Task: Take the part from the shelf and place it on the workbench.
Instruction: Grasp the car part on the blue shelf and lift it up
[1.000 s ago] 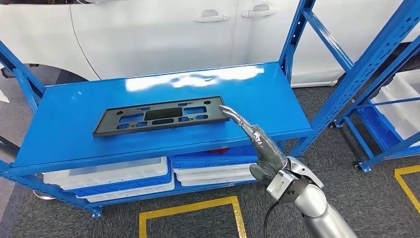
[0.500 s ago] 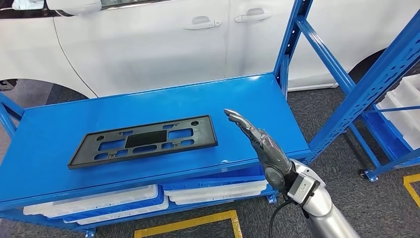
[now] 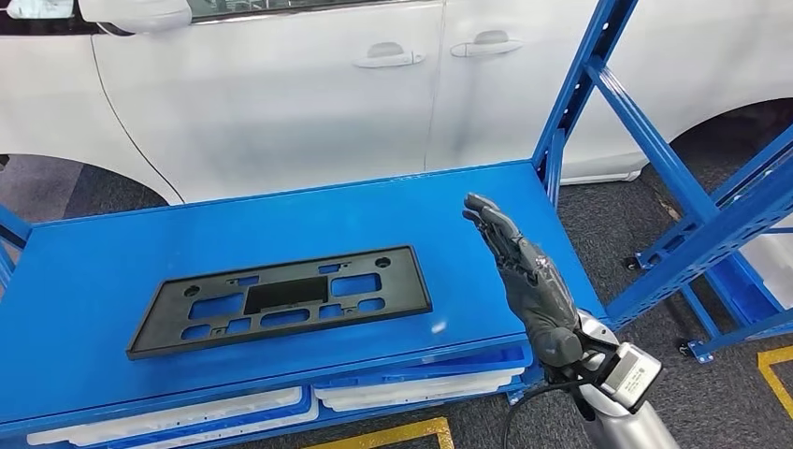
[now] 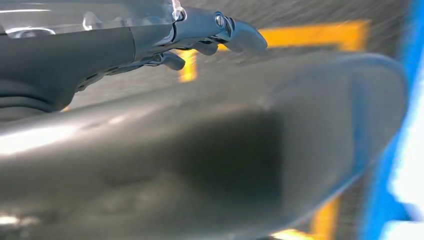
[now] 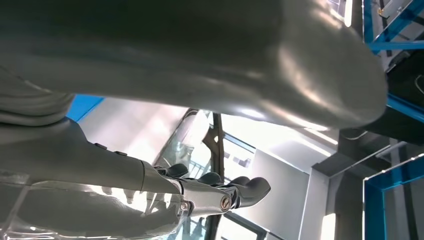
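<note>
We see the part (image 3: 281, 300), a flat black rectangular plate with cut-out slots and small holes, lying flat on the top deck of the blue shelf (image 3: 112, 253), toward the front edge and left of centre. Nothing rests on it or covers it. Our right hand (image 3: 524, 273) is raised above the right end of the deck, just beside the part's right end but apart from it, fingers stretched out straight, close together and holding nothing. Our left hand (image 4: 200, 37) hangs low over grey floor with yellow tape lines, its fingers loosely extended and holding nothing. Under the deck, white trays (image 3: 411, 385) in blue bins sit on a lower level. A blue upright post (image 3: 570, 89) with a slanting brace rises at the shelf's right rear corner, near our right hand. A second blue rack (image 3: 739, 253) stands to the right. Behind the shelf is a white car (image 3: 309, 103), its door handles visible. The floor is dark grey carpet (image 3: 645, 206) with yellow tape markings (image 3: 379, 438).
</note>
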